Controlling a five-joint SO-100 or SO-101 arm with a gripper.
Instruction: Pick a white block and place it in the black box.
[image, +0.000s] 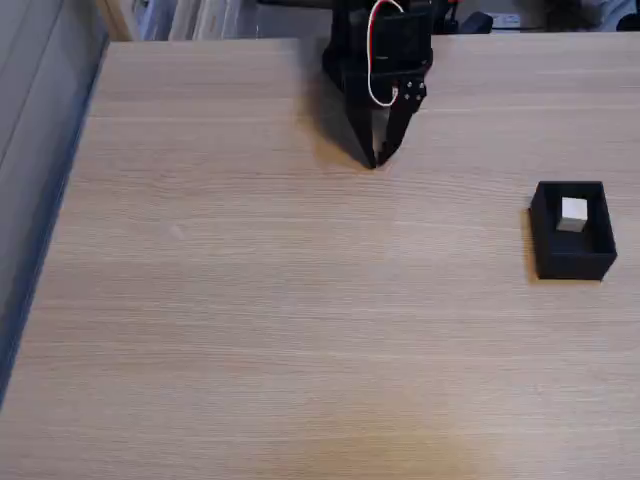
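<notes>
The black box (572, 262) sits on the wooden table at the right side of the fixed view. Inside it lies the white block (573, 213), near the box's back wall. My black gripper (377, 160) hangs at the top centre, far to the left of the box, pointing down with its tips close to the table. Its two fingers meet at the tips and nothing is between them.
The light wooden table (250, 300) spreads across the view, with its left edge running along a grey wall or floor strip. A white cable (375, 60) loops over the arm's black body. Shelves and clutter stand behind the table's far edge.
</notes>
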